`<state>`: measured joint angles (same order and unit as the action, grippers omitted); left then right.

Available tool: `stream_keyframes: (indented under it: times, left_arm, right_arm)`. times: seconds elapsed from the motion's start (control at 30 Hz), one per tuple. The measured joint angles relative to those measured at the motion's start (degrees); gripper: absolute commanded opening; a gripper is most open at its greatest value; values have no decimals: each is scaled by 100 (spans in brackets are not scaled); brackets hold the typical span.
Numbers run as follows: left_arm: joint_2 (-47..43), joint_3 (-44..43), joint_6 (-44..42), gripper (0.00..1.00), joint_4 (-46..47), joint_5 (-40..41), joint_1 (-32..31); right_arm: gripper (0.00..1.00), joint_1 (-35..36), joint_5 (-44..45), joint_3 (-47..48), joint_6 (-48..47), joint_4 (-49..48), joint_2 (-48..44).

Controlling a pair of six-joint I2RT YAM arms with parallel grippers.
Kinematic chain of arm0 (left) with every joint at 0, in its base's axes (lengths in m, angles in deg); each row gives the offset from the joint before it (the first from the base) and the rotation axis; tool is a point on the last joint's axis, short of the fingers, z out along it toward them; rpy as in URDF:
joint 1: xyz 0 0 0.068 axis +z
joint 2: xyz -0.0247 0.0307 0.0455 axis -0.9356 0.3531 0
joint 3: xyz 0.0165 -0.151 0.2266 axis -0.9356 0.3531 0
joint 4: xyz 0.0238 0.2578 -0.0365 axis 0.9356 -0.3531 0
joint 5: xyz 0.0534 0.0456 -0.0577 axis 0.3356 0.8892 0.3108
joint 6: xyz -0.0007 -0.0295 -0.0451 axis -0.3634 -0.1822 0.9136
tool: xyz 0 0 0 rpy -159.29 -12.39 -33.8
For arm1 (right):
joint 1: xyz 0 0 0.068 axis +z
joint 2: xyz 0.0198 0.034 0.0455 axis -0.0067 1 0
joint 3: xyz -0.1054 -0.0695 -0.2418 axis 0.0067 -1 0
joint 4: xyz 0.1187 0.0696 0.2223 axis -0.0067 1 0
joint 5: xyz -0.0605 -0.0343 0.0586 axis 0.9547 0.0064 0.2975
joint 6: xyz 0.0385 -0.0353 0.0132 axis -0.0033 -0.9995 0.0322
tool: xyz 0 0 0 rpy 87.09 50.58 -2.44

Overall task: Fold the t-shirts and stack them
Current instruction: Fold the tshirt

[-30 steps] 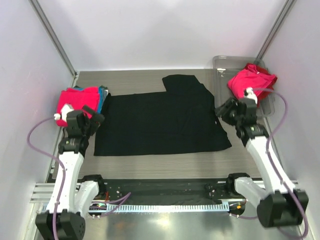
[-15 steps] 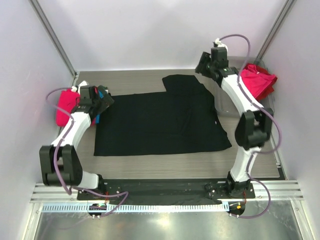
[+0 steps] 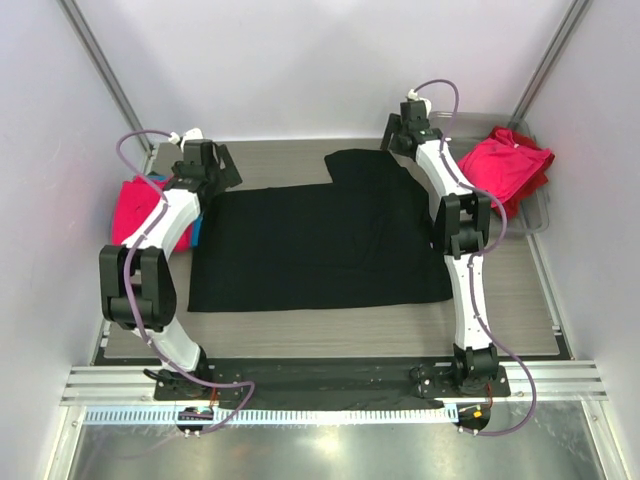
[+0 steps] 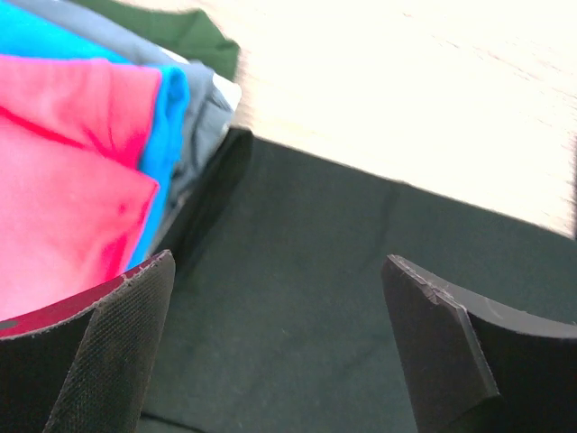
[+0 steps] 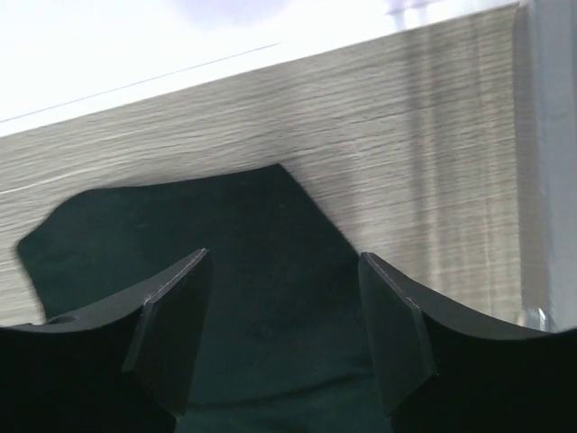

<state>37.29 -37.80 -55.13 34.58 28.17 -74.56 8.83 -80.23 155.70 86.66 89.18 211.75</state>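
— Where's the black shirt (image 3: 320, 240)?
— Spread flat mid-table. The left claw (image 4: 279, 263) hangs over its far left corner, fingers apart, just beside the pink stack (image 3: 140, 205).
— And the right claw (image 5: 284, 257)?
— Spread wide too, holding nothing, over the shirt's far right sleeve. Another pink shirt (image 3: 505, 165) lies in the tray (image 3: 460, 128).

The t-shirt (image 3: 320, 245) is black, the table (image 3: 280, 160) grey wood-grain.
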Motion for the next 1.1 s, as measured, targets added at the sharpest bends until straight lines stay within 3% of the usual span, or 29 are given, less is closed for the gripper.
stream_keyframes:
  times: [0.63,0.8,0.87,0.93,1.1]
  left_arm:
    - [984,-931,-568,88,-472,345,0]
    - [1464,-1482,-715,82,-748,463,0]
    - [1635,-1602,-756,79,-848,487,-4]
    - [1742,-1646,-785,78,-922,505,-17]
    - [2190,-1987,-920,74,-1196,640,-127]
  right_arm:
    - [60,-37,-341,568,365,-1047,1172]
    - [37,-39,-614,651,498,-1228,1285]
    - [19,-35,-693,651,533,-1228,1294]
    - [8,-26,-737,651,544,-1228,1311]
    - [1,-20,-807,638,557,-1239,1316]
